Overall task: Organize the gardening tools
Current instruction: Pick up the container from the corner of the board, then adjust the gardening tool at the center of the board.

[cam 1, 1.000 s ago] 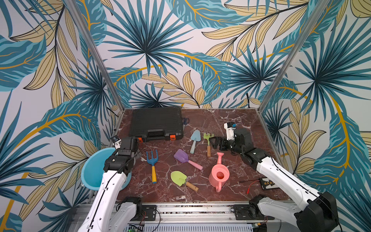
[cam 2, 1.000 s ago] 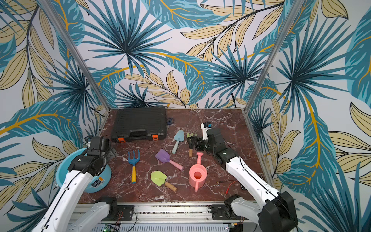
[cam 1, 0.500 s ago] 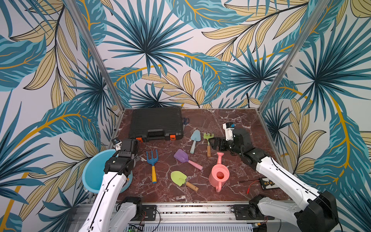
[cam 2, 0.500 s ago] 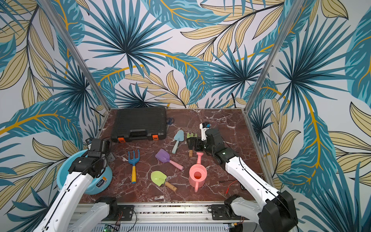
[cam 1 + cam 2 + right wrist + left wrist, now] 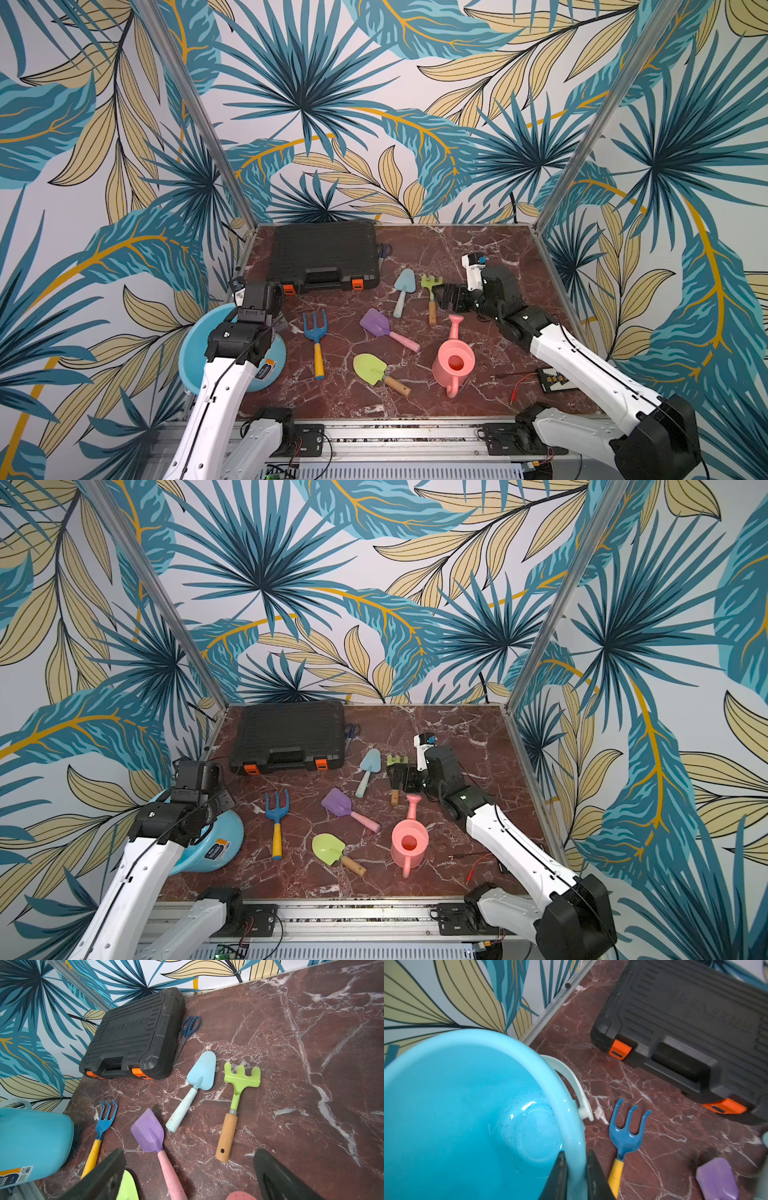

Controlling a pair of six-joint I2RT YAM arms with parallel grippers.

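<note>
The tools lie loose on the marble table point(image 5: 478, 249): a blue fork point(image 5: 314, 332), purple scoop point(image 5: 374, 324), light blue trowel point(image 5: 404, 284), green rake point(image 5: 430, 284), green shovel point(image 5: 370, 368) and pink watering can point(image 5: 453, 361). A light blue bucket point(image 5: 195, 353) sits tilted at the table's left edge. My left gripper point(image 5: 576, 1174) is shut on the bucket's rim point(image 5: 571, 1126), one finger inside and one outside. My right gripper point(image 5: 446, 297) stands open and empty just right of the rake's wooden handle point(image 5: 226, 1136).
A black ribbed case point(image 5: 326, 255) with orange latches lies shut at the back left, blue scissors point(image 5: 384, 250) beside it. A small circuit board point(image 5: 555, 380) with red wires lies at the front right. Patterned walls close in the table on three sides.
My left gripper has shut on the bucket's rim, and the bucket has shifted slightly toward the table's middle. The right arm has barely moved.
</note>
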